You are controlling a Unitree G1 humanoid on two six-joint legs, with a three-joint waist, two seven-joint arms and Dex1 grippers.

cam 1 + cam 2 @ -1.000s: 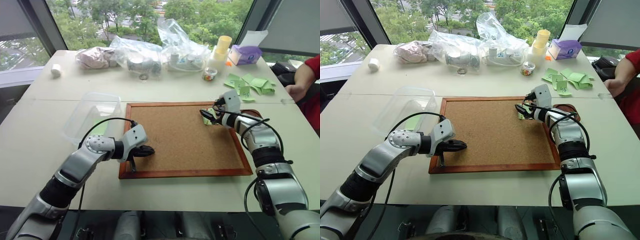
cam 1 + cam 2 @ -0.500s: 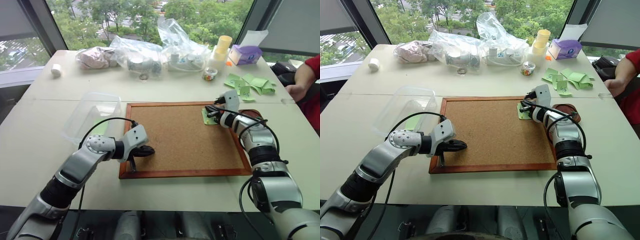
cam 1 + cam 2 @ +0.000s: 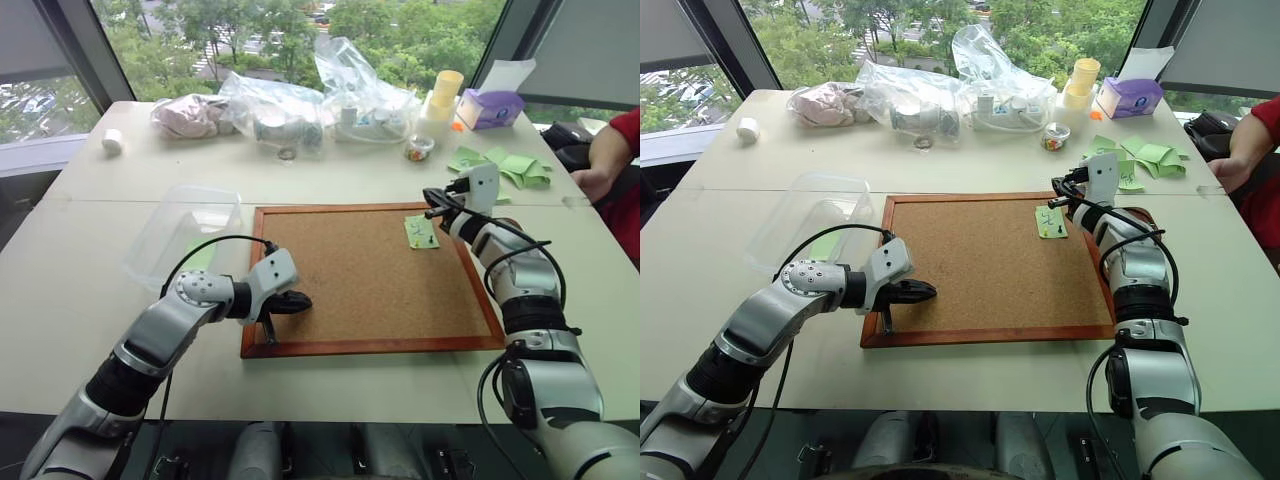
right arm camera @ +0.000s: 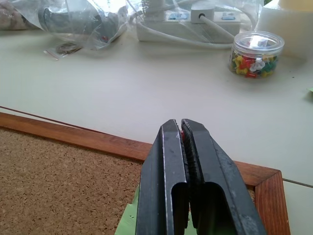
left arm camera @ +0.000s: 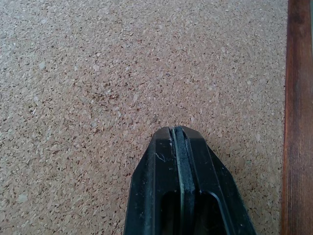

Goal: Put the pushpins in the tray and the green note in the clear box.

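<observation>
Pin-pulling step, I judge: right gripper (image 4: 182, 128), jaws closed on 1 red pushpin (image 4: 183, 132), hovers above green note (image 3: 1050, 221) on corkboard (image 3: 980, 270); next I carry it to the tray.

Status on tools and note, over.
Left tool shut over corkboard. Right tool shut on red pin, above note. Note flat on corkboard, two pins still holding it.
</observation>
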